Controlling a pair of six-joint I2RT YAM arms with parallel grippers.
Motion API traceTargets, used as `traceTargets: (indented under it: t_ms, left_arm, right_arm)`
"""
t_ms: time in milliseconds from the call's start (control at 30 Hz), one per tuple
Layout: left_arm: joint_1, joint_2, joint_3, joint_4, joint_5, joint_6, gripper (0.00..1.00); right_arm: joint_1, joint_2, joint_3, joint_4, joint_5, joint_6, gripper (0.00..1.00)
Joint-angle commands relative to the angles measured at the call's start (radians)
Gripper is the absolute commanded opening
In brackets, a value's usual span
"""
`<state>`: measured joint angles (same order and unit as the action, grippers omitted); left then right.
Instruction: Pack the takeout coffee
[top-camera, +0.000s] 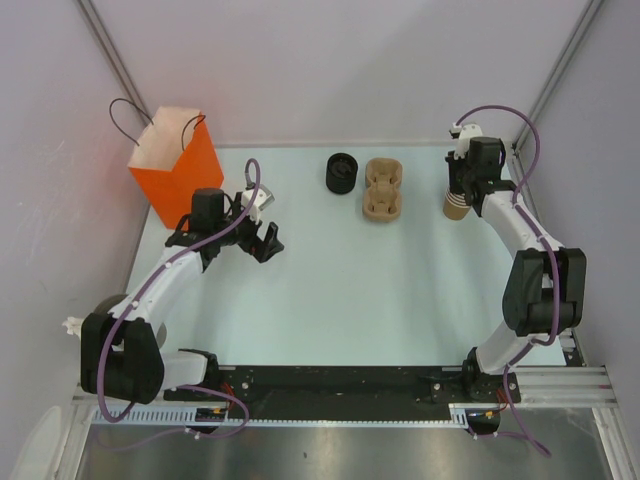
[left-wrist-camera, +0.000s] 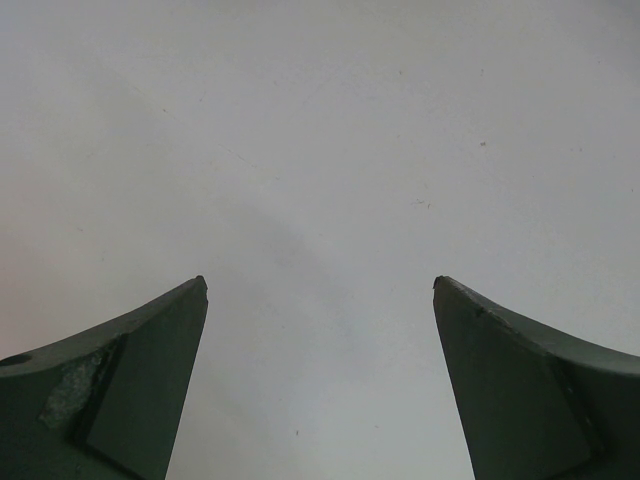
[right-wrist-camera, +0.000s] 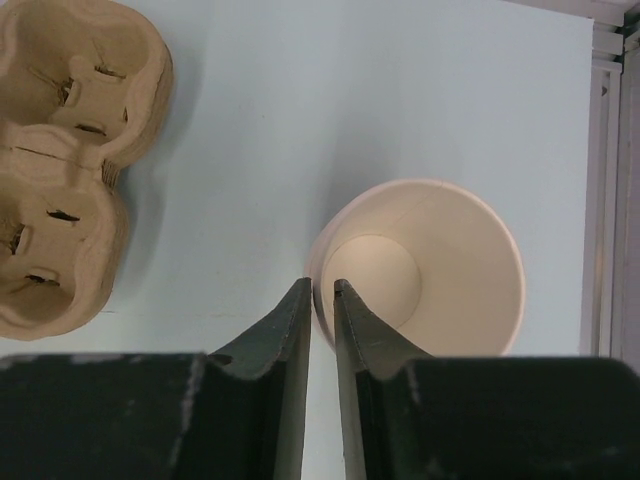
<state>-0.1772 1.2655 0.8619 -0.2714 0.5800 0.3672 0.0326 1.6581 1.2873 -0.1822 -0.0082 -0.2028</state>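
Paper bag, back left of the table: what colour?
Bag is orange; top external view shows it best.

We find no readable text, label, brand, number or sign, plain orange sides on the paper bag (top-camera: 180, 180), plain pale inside on the paper cup (right-wrist-camera: 460, 270), bare moulded cardboard on the cup carrier (right-wrist-camera: 140, 70) left of that cup

Pale grey walls (top-camera: 330, 60) enclose a light blue-white table (top-camera: 380, 290).

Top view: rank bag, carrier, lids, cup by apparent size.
1. bag
2. carrier
3. lids
4. cup, though this is unsure because the right arm hides part of it.
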Motion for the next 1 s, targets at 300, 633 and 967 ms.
traceTargets:
  t_ms: [300,633,967]
  left_arm:
    - [-0.005,0.009,-0.008,0.024,0.032,0.021,1.0]
    - [-0.005,0.008,-0.006,0.023,0.032,0.019,1.0]
    - [-0.005,0.011,-0.008,0.024,0.03,0.021,0.99]
  right_arm:
    - [-0.005,-0.031,0.041,0.029,0.008,-0.004,0.24]
    - [-0.007,-0.018,0.041,0.024,0.008,-0.006,0.24]
    - [-0.007,-0.009,0.041,0.021,0.005,-0.009,0.25]
